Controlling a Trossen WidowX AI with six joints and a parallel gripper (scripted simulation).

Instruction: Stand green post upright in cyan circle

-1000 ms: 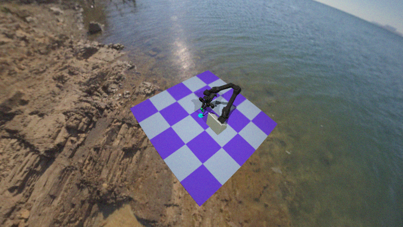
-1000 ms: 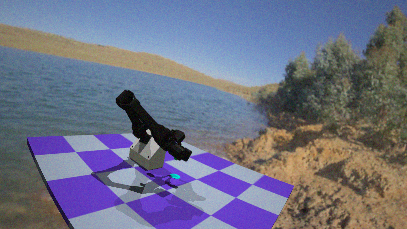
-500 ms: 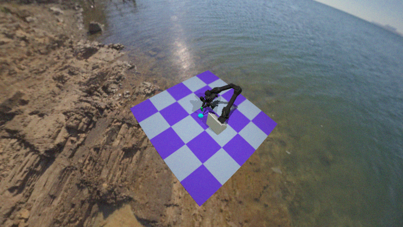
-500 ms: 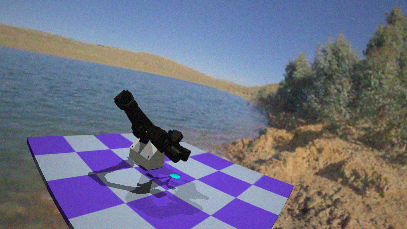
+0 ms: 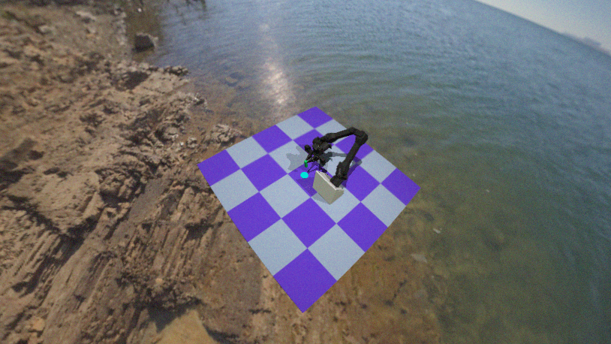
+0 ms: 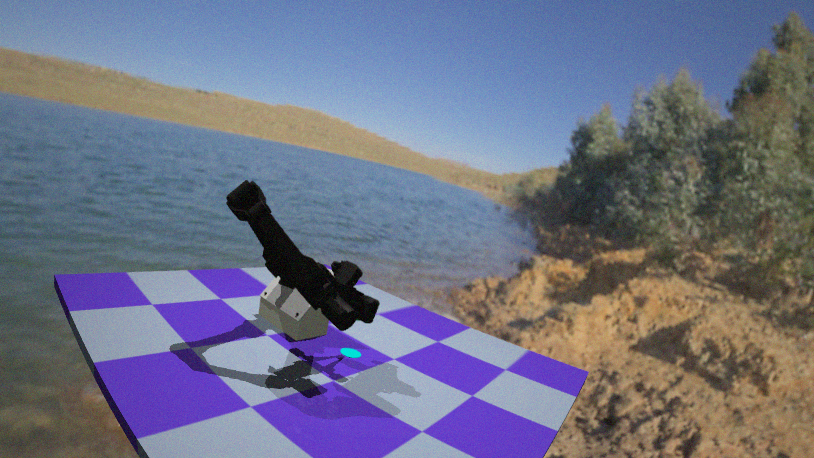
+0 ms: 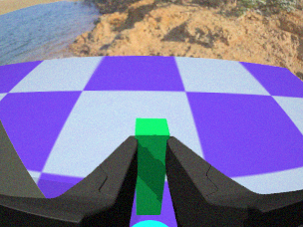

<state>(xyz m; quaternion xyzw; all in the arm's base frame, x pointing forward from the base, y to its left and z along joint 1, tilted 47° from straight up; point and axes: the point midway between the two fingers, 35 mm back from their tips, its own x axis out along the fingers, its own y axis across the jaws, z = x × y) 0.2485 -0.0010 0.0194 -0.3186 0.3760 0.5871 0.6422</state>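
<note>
My gripper is shut on the green post. The post sticks out past the fingertips and hangs in the air, clear of the floor. The cyan circle is a flat disc on a purple tile, just below and in front of the gripper. In the wrist view it lies under the post's near end. In the exterior view the gripper hides the post.
The arm stands on a beige base block close behind the circle. The purple and grey checkered floor ends in open edges, with water and a sandy shore around it.
</note>
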